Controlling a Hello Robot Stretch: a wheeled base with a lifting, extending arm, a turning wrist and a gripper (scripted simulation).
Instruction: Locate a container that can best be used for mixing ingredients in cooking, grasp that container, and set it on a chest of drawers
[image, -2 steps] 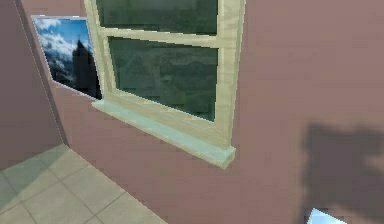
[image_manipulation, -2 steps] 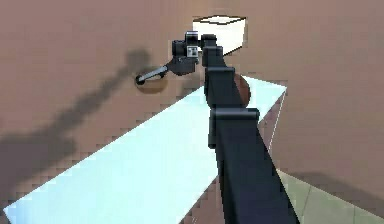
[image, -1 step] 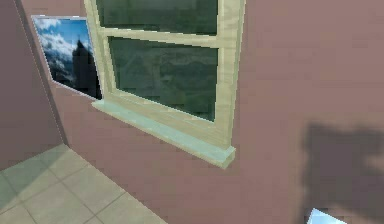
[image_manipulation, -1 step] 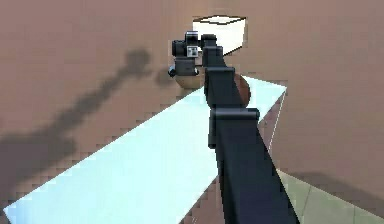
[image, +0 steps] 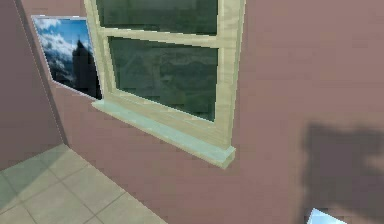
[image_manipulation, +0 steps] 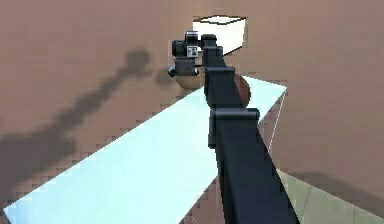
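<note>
**Forward view:** A light-framed window occupies the centre of a pink wall. A mountain picture hangs at upper left, and tiled floor lies at lower left.

**Arm side view:** The arm runs up the frame's middle across a pale desk, probably extended for reach. The end effector sits at upper centre by a brown rounded container, likely the mixing bowl, below a white box. Finger spread and hold cannot be determined.
</note>
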